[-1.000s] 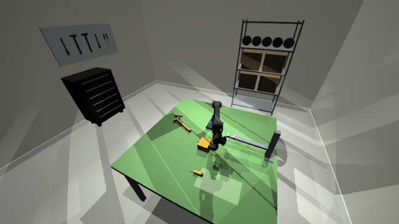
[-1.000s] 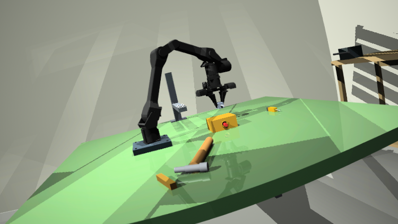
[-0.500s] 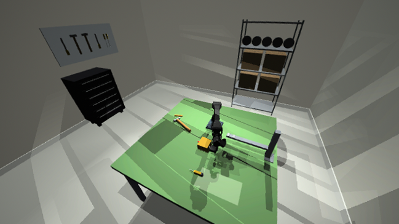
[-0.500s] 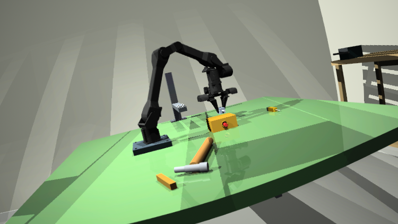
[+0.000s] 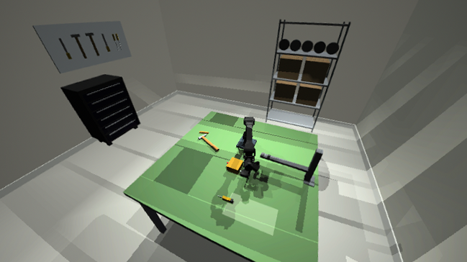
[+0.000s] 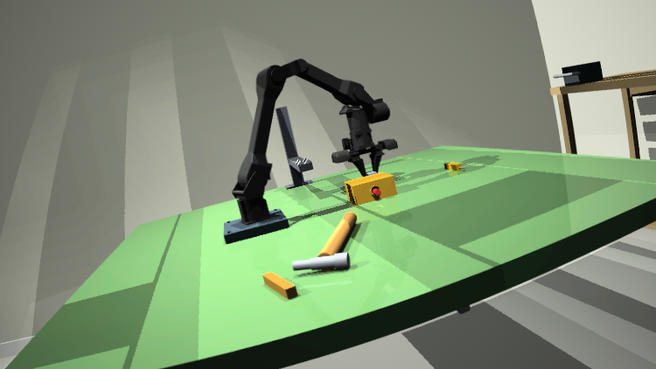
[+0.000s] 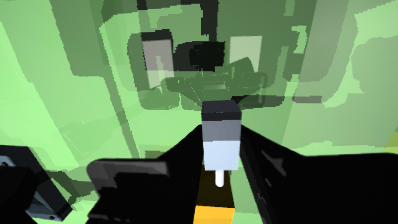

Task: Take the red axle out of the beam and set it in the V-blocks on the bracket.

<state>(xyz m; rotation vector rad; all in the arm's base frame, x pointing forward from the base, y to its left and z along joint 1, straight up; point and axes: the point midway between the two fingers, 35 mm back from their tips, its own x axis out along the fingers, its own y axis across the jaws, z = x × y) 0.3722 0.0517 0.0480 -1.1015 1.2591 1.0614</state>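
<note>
Clenched firmly, the tool [image 5: 246, 173] [image 6: 370, 172] [image 7: 218, 128], around a grey block [image 6: 371, 173] [image 7: 221, 131] with a slim white pin [image 7: 219, 178] aimed towards the beam [image 5: 234, 164] [image 6: 378, 185] [image 7: 214, 215]. Red axle [image 5: 227, 163] [image 6: 376, 191] in the beam, red end showing in the round hole on the near face in the exterior view. Probably lining up to push from the far side; too close to call on contact between pin and beam. Now for the danger: a pin slightly off the bore, jamming on the face and shoving the whole beam across the desk [image 5: 177, 161] [image 6: 229, 311]. Also possible: a tilted push, binding the axle halfway, or too hard a push, sending it rolling near, towards the hammer [image 5: 209, 142] [image 6: 338, 236]. Later on, risk of a poor seat in the V-blocks [image 6: 301, 163] from a crooked grip. On to the materials! Flat, box-shaped yellow for the beam, squared and smooth; plain grey faces on the block, a darker cap at one end. Round orange handle and pale, metal-looking head on the hammer; dark, upright post on the bracket [image 5: 313, 165] [image 6: 286, 133], notched seats jutting out beside it.
</note>
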